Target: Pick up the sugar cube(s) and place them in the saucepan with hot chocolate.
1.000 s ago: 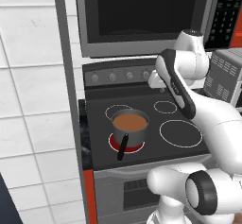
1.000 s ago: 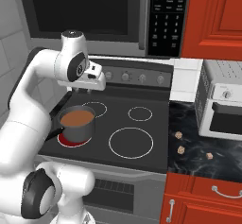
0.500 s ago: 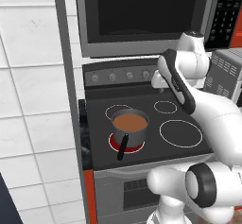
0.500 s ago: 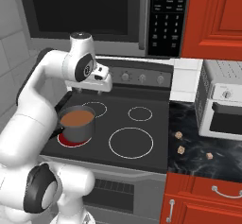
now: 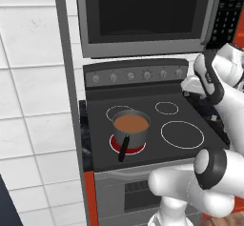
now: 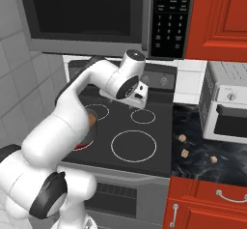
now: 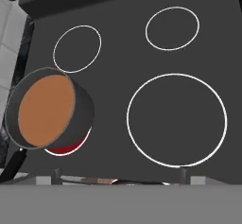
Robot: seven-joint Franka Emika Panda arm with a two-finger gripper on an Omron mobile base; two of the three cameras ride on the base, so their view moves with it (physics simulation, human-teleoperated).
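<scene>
the end effector hangs wide open and empty over the stove between the front burners; 3 sugar cubes lie on the table to its right, well apart from the saucepan.

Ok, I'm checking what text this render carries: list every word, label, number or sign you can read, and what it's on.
No text reads clearly.
Microwave keypad: rows of white marks, too small and blurred to read.
Stove control panel: knobs, no legible markings.
Toaster oven: a dial, no readable label.
Saucepan: no marking seen.
</scene>
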